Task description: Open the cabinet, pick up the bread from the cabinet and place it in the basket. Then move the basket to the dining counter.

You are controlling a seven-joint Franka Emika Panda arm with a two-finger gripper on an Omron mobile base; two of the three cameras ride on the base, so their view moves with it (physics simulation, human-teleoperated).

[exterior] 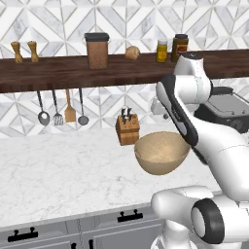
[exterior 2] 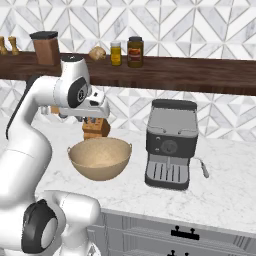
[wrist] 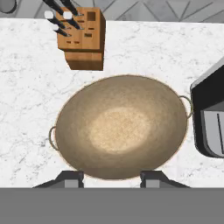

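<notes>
The basket (wrist: 120,127), a deep round bowl of light tan wood, stands empty on the marble counter (exterior: 58,170); it also appears as the basket (exterior: 161,152) and the basket (exterior 2: 100,158) in the base views. My gripper (wrist: 111,178) hangs straight above it, open, with nothing between its dark fingertips (wrist: 70,177). In the right base view the gripper (exterior 2: 93,119) sits a hand's height over the bowl's far rim. The bread, the cabinet and the dining counter are out of view.
A knife block (wrist: 82,38) stands just behind the basket. A grey coffee machine (exterior 2: 170,144) is close on its right. A dark wooden shelf (exterior: 53,68) carries jars, a canister and a small tan rounded lump (exterior: 132,52) that I cannot identify. Utensils (exterior: 63,109) hang below the shelf.
</notes>
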